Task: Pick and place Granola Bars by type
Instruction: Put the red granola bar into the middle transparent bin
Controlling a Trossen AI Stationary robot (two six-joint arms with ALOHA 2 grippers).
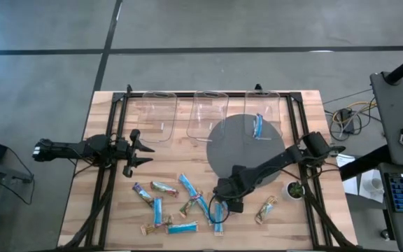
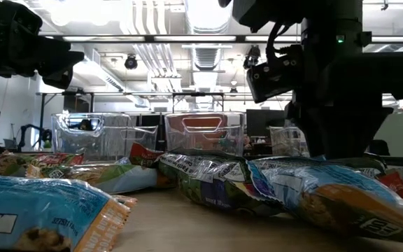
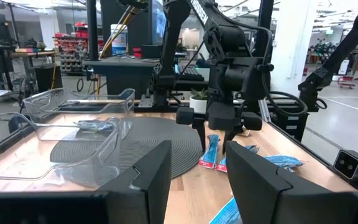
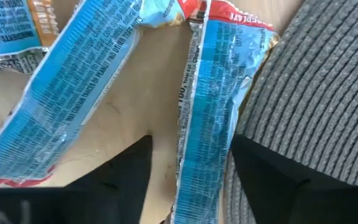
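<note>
Several wrapped granola bars lie scattered on the near half of the wooden table: blue, tan and dark ones. One blue bar lies in the right clear bin. My right gripper is low over the pile and open. Its fingers stand on either side of a blue bar that lies flat, with one long edge on the grey mat. A second blue bar lies beside it. My left gripper hovers open near the table's left side, well away from the bars. My right gripper comes down from above with its fingers along the blue bar's long sides near one end. One finger is right at the bar's edge and the other stands off it. Whether either finger touches the bar, I cannot tell.
Three clear bins stand in a row along the far edge. A round grey mat lies mid-table. A small potted plant sits near the right edge. Black frame rails run along both sides. Bare wood lies between the left gripper and the pile.
</note>
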